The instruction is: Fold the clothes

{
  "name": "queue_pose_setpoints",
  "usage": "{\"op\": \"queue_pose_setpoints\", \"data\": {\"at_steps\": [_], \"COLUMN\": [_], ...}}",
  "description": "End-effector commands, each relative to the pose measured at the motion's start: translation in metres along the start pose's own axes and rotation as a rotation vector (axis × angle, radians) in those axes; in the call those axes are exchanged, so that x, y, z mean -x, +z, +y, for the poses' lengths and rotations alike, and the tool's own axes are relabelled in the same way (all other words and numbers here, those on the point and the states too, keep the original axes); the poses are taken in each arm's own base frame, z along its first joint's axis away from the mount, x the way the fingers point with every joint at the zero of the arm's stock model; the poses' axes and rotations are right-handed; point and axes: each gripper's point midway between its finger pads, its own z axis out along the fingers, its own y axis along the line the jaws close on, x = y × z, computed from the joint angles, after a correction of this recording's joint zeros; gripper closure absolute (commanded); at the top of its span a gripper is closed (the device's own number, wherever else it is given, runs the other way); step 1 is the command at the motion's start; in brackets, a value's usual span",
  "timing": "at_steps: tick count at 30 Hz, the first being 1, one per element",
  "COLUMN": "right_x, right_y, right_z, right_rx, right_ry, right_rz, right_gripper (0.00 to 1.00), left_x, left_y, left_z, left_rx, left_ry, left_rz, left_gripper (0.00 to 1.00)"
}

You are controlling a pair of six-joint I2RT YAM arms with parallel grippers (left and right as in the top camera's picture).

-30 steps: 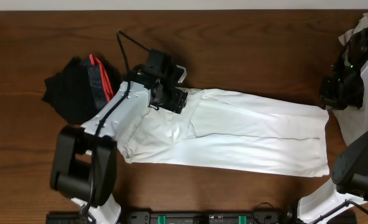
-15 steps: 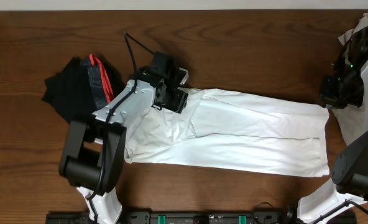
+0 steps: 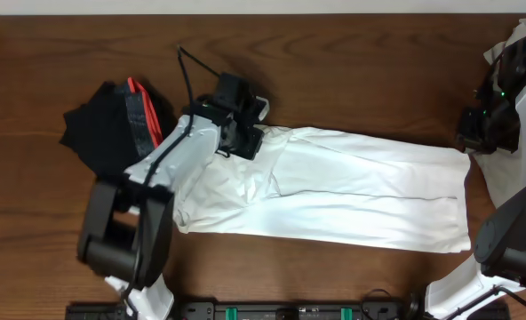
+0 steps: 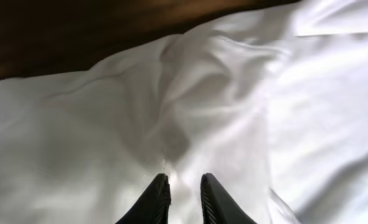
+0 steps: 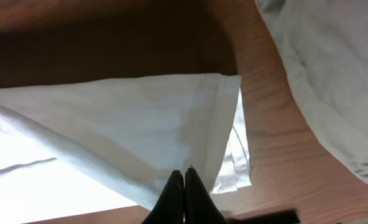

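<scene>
T-shirt, plain white, is lying flat across the middle of the table, folded lengthwise into a long strip going from centre-left to the right side of the overhead frame. Left gripper is just above its upper-left corner. In the left wrist cam the T-shirt fills basically the whole pic, and the left gripper at bottom centre has its fingers nearly together w/ a small gap and no cloth pinched btwn them, creases running up from that spot. Left arm reaches up from the bottom-left of the overhead view, slanting up and right, its white link lying over the shirt's left end. Right gripper sits at the far right edge, just beside the shirt's upper-right corner. Right wrist cam has the right gripper w/ fingers fully together, tips right at the hemmed end of the T-shirt; can't tell if any cloth is caught in there tbh. Right arm runs up the right side of the frame. Other stuff: black garment w/ a grey and red band, bunched at upper left, apart from the shirt, plus a pale beige garment in the top-right corner, also seen at upper right of the right wrist view.
</scene>
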Motion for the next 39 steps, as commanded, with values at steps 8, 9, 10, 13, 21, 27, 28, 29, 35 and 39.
{"op": "queue_pose_setpoints", "data": {"at_steps": [8,9,10,13,21,27,28,29,35,39], "right_x": [0.002,0.002,0.002,0.002,0.002,0.004,0.004,0.003,0.004,0.004], "right_y": [-0.006,-0.006,-0.006,-0.006,-0.006,-0.006,-0.006,-0.006,-0.006,-0.006], "right_z": [0.002,0.002,0.002,0.002,0.002,0.002,0.002,0.002,0.002,0.002], "right_rx": [0.002,0.002,0.002,0.002,0.002,0.002,0.002,0.002,0.002,0.002], "right_ry": [-0.017,-0.017,-0.017,-0.017,-0.017,-0.017,-0.017,-0.017,-0.016,-0.016], "right_rz": [-0.027,-0.027,-0.027,-0.027,-0.028,-0.035,-0.035,-0.035,-0.037,-0.037], "right_gripper": [0.99,0.99,0.99,0.99,0.98,0.98,0.99,0.99,0.99,0.99], "left_x": [-0.011,-0.009,-0.007,-0.003,0.007,0.005,0.004,0.003,-0.001,-0.001], "left_y": [-0.069,-0.069,-0.069,-0.056,-0.001,0.019,0.021,0.023,0.033,0.041], "left_z": [-0.012,-0.013,-0.013,-0.011,0.003,0.007,0.007,0.008,0.01,0.011], "left_rx": [0.04,0.04,0.04,0.039,0.038,0.033,0.033,0.032,0.028,0.024], "left_ry": [0.036,0.042,0.051,0.062,0.059,0.054,0.054,0.053,0.048,0.047], "left_rz": [-0.009,-0.019,-0.024,-0.033,-0.018,0.001,0.005,0.011,0.03,0.034], "left_gripper": [0.84,0.74,0.66,0.41,0.35,0.35,0.35,0.36,0.43,0.5]}}
